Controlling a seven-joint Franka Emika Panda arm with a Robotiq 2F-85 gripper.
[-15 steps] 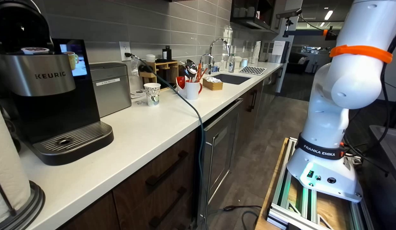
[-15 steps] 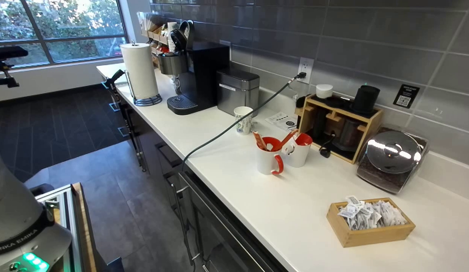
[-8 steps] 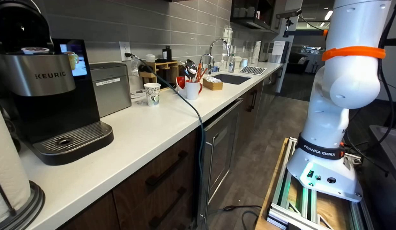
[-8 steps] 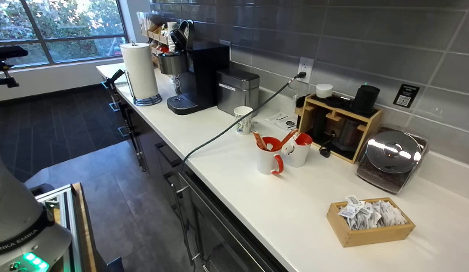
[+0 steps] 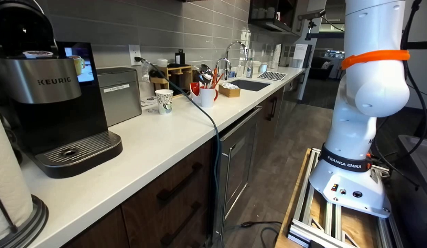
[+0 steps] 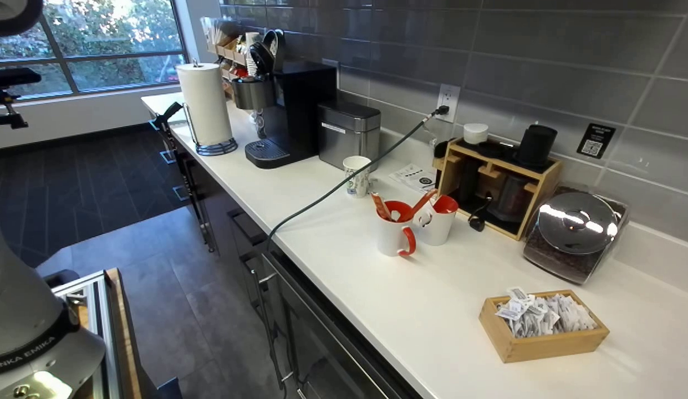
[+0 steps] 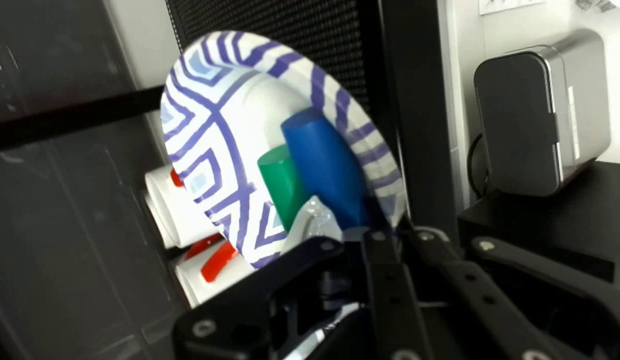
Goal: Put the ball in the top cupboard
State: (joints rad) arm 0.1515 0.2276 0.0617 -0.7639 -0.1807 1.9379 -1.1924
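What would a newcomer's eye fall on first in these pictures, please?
Probably the patterned bowl in the middle of the wrist view, with a blue object and a green object in it. Next comes the bright orange band around the white arm, at right in an exterior view.

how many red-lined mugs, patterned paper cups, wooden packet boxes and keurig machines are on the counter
red-lined mugs: 2
patterned paper cup: 1
wooden packet box: 1
keurig machine: 1
total: 5
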